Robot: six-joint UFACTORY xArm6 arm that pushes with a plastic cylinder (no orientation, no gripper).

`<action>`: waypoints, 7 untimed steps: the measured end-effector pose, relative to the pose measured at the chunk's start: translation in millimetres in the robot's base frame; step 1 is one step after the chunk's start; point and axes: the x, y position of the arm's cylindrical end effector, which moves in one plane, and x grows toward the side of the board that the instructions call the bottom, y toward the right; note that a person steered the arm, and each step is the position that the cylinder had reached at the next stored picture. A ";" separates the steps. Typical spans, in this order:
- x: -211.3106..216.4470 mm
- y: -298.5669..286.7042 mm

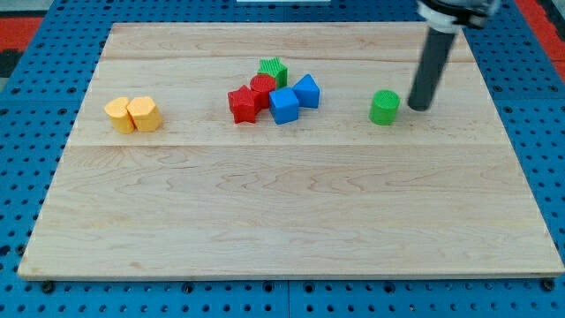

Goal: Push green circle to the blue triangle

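Observation:
The green circle (pixel 384 107) stands on the wooden board at the view's right of centre. My tip (pixel 418 108) rests just to the circle's right, a small gap apart. Two blue blocks sit in a cluster left of the circle: one (pixel 306 90) at the cluster's right end and one (pixel 284 105) just below-left of it. The one at the right end is the triangle.
The cluster also holds a green star (pixel 273 70), a red circle (pixel 262 87) and a red star (pixel 243 104). Two yellow blocks (pixel 133 115) stand side by side at the view's left. The wooden board (pixel 291 221) lies on a blue pegboard.

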 end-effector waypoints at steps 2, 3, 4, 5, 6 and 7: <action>-11.6 -71.5; -19.9 -84.4; -41.6 -101.9; -57.4 -114.2; -63.4 -119.1; -65.1 -137.7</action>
